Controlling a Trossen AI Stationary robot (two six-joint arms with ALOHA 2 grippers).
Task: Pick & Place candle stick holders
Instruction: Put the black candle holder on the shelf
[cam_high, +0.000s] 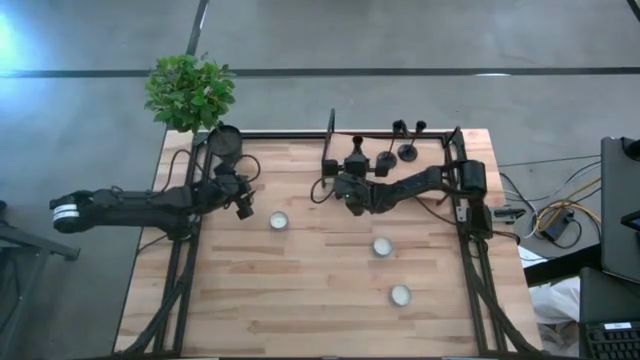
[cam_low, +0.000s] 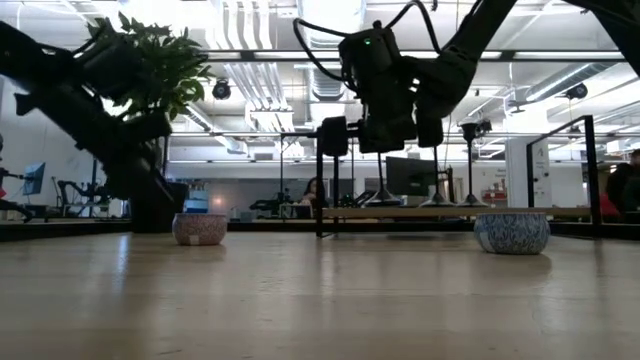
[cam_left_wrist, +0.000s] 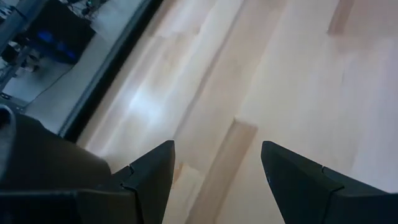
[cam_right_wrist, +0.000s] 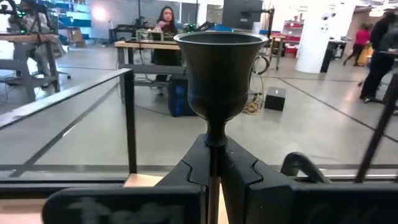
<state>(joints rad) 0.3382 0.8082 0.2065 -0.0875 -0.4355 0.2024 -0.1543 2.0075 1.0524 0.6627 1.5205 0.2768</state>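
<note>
Right gripper (cam_right_wrist: 214, 163) is clamped on the thin stem of a matte black candlestick holder (cam_right_wrist: 219, 78), flared cup upright, near the wooden table's (cam_high: 320, 300) far edge. Two more holders (cam_high: 403, 148) stand beside the rear rail. Left gripper (cam_left_wrist: 217, 171) hovers open over bare planks.

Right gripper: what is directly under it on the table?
In the low view the right gripper hangs above a raised wooden shelf, shut on a candle holder. Its lower stem and base show below the fingers.
</note>
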